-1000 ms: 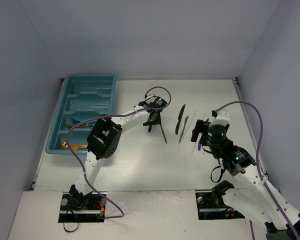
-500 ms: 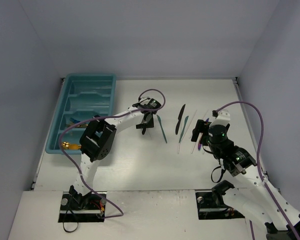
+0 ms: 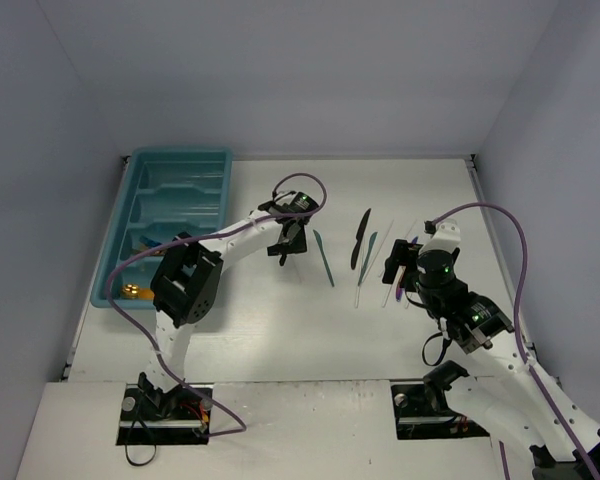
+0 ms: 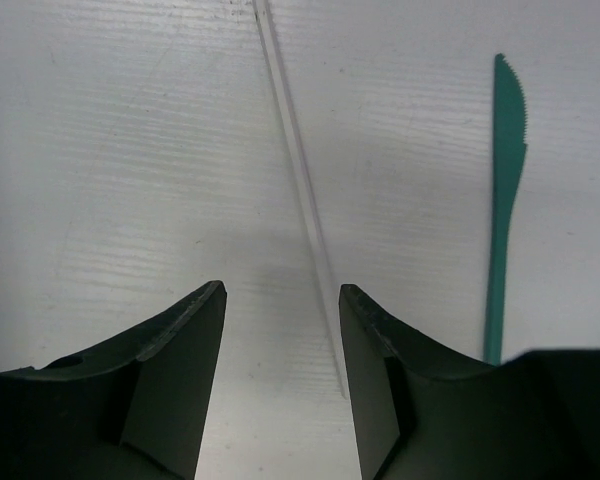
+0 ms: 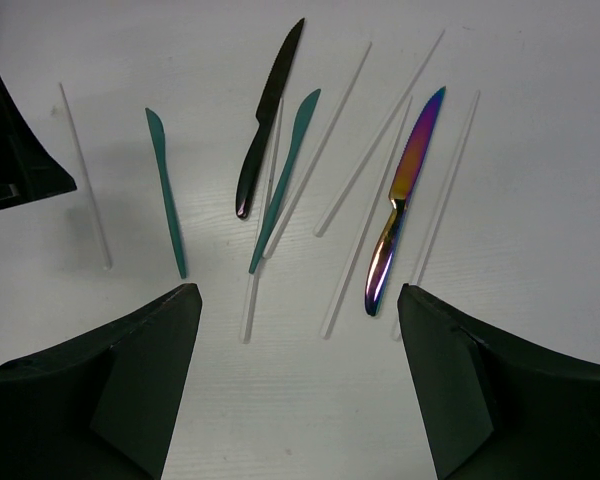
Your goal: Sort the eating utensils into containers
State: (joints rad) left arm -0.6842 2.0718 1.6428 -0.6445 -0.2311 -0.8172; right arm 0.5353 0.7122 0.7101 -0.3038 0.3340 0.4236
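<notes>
Where the overhead camera looks down, I see a white table (image 3: 280, 330) boxed in by plain pale lavender-grey walls (image 3: 280, 80). The teal tray (image 3: 178, 154) sits at the table's upper left, with a gold utensil (image 3: 132, 292) in its near end. The left claw (image 3: 285, 252) hangs mid-table, just left of a teal knife (image 3: 323, 258). The right claw (image 3: 395, 270) sits right of centre beside the scattered cutlery.

On the left wrist camera, the left claw's jaws stand apart with nothing between them. Beneath them a clear stick (image 4: 298, 190) lies on the finely ribbed white surface, and the teal knife is at the right edge.

From the right wrist camera, the right claw gapes wide and holds nothing. Ahead of it lie a black knife (image 5: 270, 120), a second teal knife (image 5: 285, 180), an iridescent knife (image 5: 405, 200) and several clear sticks (image 5: 375, 130), all flat on the table.
</notes>
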